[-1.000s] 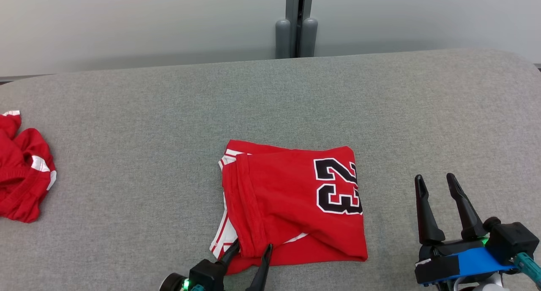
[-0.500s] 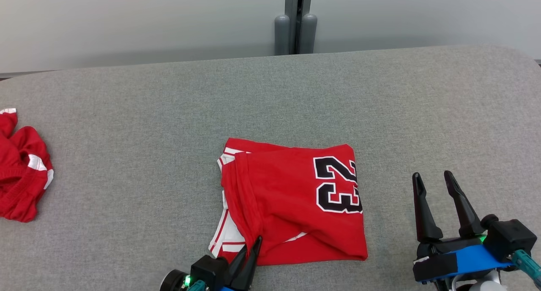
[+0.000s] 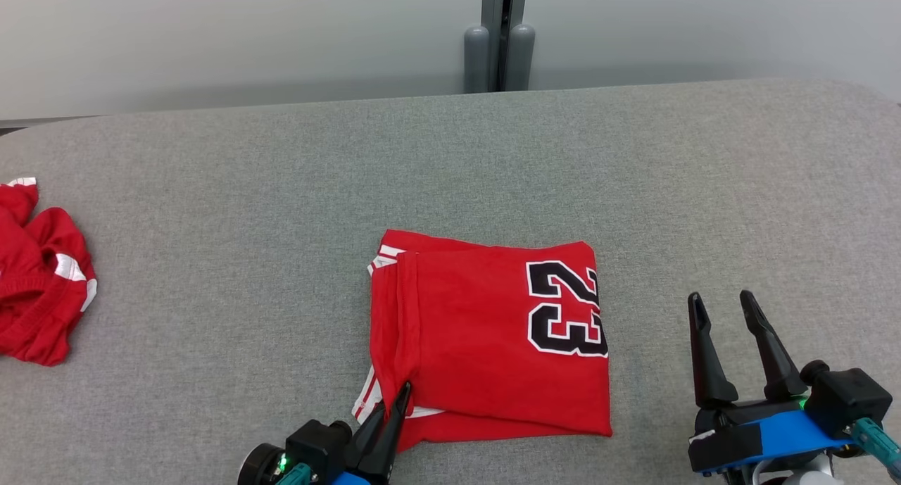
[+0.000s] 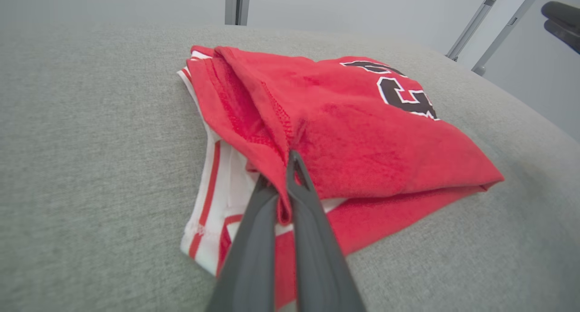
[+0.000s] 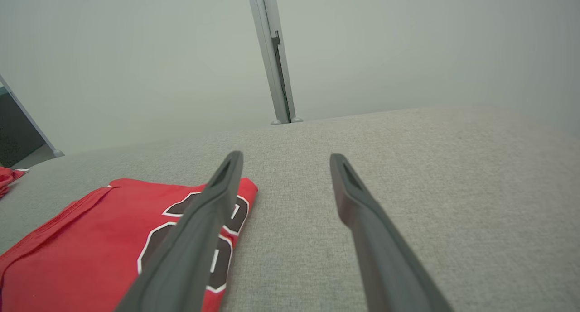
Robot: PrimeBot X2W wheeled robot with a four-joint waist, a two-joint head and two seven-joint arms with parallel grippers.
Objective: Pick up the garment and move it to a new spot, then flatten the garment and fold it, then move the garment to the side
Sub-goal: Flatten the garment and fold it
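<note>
The folded red garment (image 3: 486, 330) reads "23" in black, white-edged numerals. The left gripper (image 3: 398, 393) pinches its stitched hem; the right gripper (image 3: 721, 297) gapes empty.

garment (image 3: 493, 344): mid table (image 3: 211, 189) | crumpled cloth (image 3: 39, 274): table's far left

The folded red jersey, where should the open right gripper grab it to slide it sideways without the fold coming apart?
Probably the near right corner of the folded red jersey, approached low from the near edge. The layers stack there into one thick edge, so one pinch of the right gripper catches all, balancing the left gripper shut on the near left hem.
</note>
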